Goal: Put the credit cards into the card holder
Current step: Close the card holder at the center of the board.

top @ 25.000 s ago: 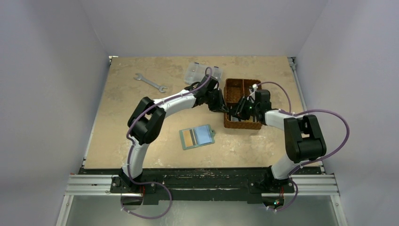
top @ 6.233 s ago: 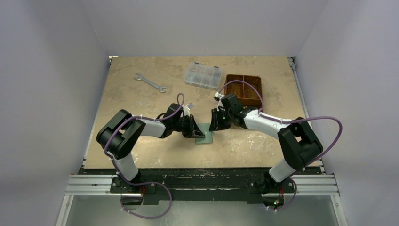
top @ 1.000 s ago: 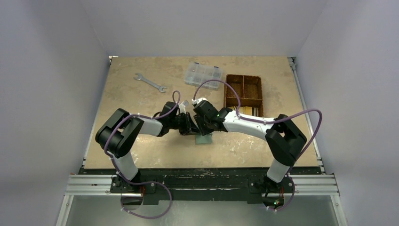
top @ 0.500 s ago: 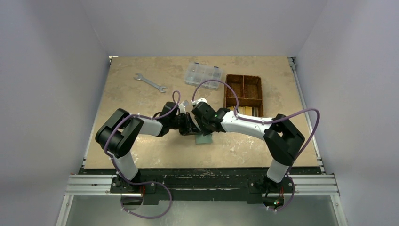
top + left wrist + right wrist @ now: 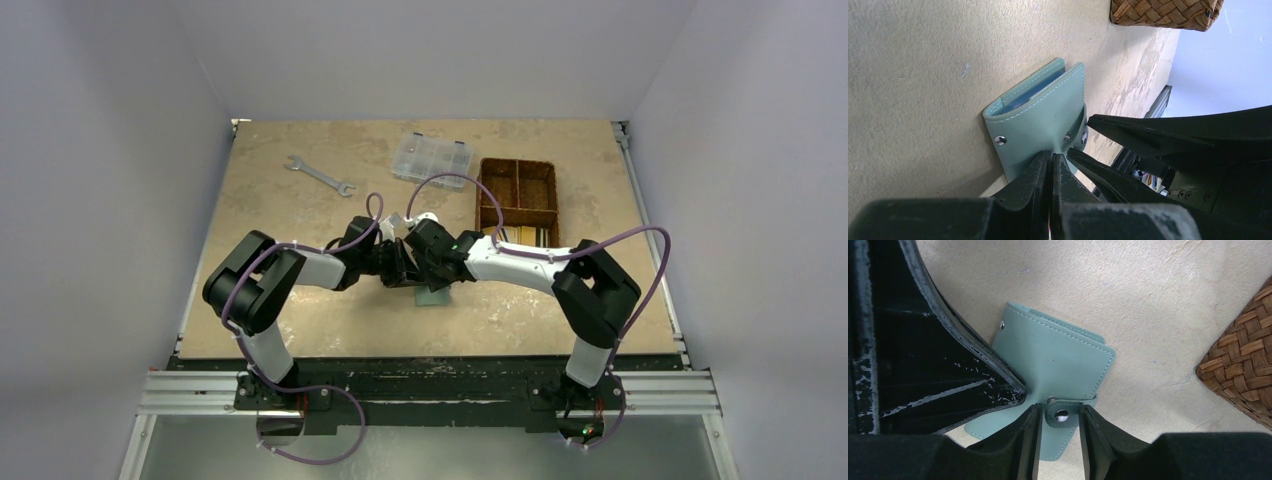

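on the tan table (image 5: pixel 300 200), between the two arms and near the woven basket (image 5: pixel 1238 365), the sage-green card holder (image 5: pixel 1058 357) is lying folded shut. the left gripper (image 5: pixel 1050 160) is pressing its closed, empty tips onto the cover, while the right gripper (image 5: pixel 1060 425) is poised around the little snap tab (image 5: pixel 1070 407) with half-parted jaws. if the right claw is tugging too sharply, the thin tab is likely slipping free, and with the left tips bearing on one edge only, the holder risks sliding or flipping open.
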### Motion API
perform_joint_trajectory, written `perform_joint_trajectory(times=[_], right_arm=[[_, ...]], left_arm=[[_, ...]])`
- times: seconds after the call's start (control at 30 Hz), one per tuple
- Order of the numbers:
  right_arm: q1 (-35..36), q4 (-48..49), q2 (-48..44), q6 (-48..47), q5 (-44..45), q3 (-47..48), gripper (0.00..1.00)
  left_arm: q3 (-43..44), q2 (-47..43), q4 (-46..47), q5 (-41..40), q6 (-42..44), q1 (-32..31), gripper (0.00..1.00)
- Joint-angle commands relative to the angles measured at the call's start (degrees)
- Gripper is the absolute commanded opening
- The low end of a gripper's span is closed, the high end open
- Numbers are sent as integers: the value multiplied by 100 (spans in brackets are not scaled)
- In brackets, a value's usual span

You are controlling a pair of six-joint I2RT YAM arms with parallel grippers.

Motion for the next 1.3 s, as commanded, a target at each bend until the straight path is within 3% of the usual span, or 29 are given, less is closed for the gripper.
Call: perform_joint_trajectory(times=[0.0, 0.23, 0.5, 0.83, 1.27], right_arm=[[60, 17, -30, -25, -6, 192, 42], [95, -11, 8, 11, 127, 210, 42], [97, 66, -254, 126, 296, 160, 25], [94, 397, -318, 235, -202, 7, 0], [9, 320, -288, 290, -39, -51, 0]], left_arm=[[-113, -12, -54, -135, 147, 3, 0], [-146, 17, -13, -100, 115, 3, 0], [-192, 0, 31, -104, 90, 1, 0], [-162, -9, 32, -58, 70, -2, 0], [-163, 24, 43, -23, 89, 3, 0]])
